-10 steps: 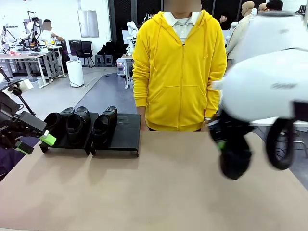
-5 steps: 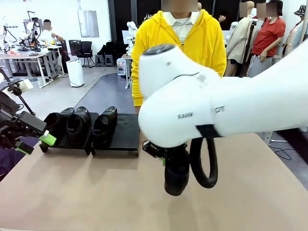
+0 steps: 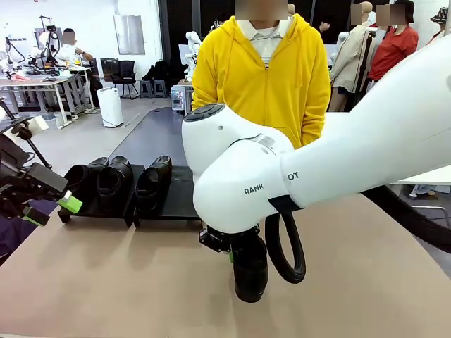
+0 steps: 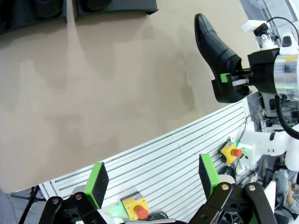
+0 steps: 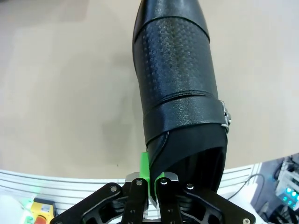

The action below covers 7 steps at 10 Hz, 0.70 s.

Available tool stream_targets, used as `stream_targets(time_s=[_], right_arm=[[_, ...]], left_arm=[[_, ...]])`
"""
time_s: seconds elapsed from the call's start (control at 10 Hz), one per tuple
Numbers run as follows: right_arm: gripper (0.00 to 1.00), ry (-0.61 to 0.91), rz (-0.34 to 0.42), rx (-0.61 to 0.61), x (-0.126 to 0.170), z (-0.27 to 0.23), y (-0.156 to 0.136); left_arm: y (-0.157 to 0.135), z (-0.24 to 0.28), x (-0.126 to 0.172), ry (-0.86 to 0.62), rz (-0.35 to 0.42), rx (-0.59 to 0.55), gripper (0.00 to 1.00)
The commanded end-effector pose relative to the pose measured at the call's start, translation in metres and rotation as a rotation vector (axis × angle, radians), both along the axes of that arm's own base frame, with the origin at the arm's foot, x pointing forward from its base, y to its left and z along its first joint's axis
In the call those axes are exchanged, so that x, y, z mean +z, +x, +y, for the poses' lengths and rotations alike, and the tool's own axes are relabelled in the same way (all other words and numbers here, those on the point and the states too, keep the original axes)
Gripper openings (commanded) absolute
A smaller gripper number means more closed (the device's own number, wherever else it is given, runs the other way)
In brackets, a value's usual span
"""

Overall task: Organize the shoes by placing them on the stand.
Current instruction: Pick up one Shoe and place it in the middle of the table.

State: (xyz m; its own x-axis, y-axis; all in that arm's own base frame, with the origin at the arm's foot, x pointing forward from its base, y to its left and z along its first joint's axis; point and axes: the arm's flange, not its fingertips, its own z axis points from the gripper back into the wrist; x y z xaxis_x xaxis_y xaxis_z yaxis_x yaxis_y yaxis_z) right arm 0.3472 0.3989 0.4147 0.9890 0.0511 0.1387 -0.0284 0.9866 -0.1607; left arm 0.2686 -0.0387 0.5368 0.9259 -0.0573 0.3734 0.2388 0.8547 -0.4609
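Note:
A black shoe (image 3: 250,273) hangs roughly level over the middle of the table, with my right gripper (image 3: 227,248) shut on its heel rim. In the right wrist view the shoe (image 5: 177,84) stretches away from the closed right gripper (image 5: 150,179). On the stand (image 3: 186,184) at the far left sit three black shoes: two (image 3: 84,179) (image 3: 113,177) on the left tray, one (image 3: 153,179) on the right tray. My left gripper (image 3: 49,209) hovers open at the table's left edge. The left wrist view shows its pads (image 4: 98,179) wide apart and the held shoe (image 4: 212,42) farther off.
A person in a yellow hoodie (image 3: 262,91) stands at the far side behind the table. The right half of the stand's right tray is bare. My right arm's white body (image 3: 254,176) spans the middle. The brown tabletop (image 3: 106,282) is open at the front left.
My right arm has swung from the right side to the middle of the table, carrying the shoe with it. The left arm has stayed still.

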Motion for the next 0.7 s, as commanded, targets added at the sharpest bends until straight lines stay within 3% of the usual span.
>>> stream_targets(time_s=[0.0, 0.3, 0.6], right_arm=[[0.00, 0.001, -0.033, -0.009, 0.013, -0.003, -0.006], [0.00, -0.051, 0.004, 0.025, -0.011, 0.002, 0.000], [0.00, -0.013, -0.031, 0.091, -0.037, 0.008, 0.006]], left_arm=[[-0.002, -0.001, 0.000, -0.021, 0.007, 0.005, 1.00], [-0.002, -0.001, 0.000, -0.021, 0.007, 0.005, 1.00], [-0.002, -0.001, 0.000, -0.021, 0.007, 0.005, 1.00]])
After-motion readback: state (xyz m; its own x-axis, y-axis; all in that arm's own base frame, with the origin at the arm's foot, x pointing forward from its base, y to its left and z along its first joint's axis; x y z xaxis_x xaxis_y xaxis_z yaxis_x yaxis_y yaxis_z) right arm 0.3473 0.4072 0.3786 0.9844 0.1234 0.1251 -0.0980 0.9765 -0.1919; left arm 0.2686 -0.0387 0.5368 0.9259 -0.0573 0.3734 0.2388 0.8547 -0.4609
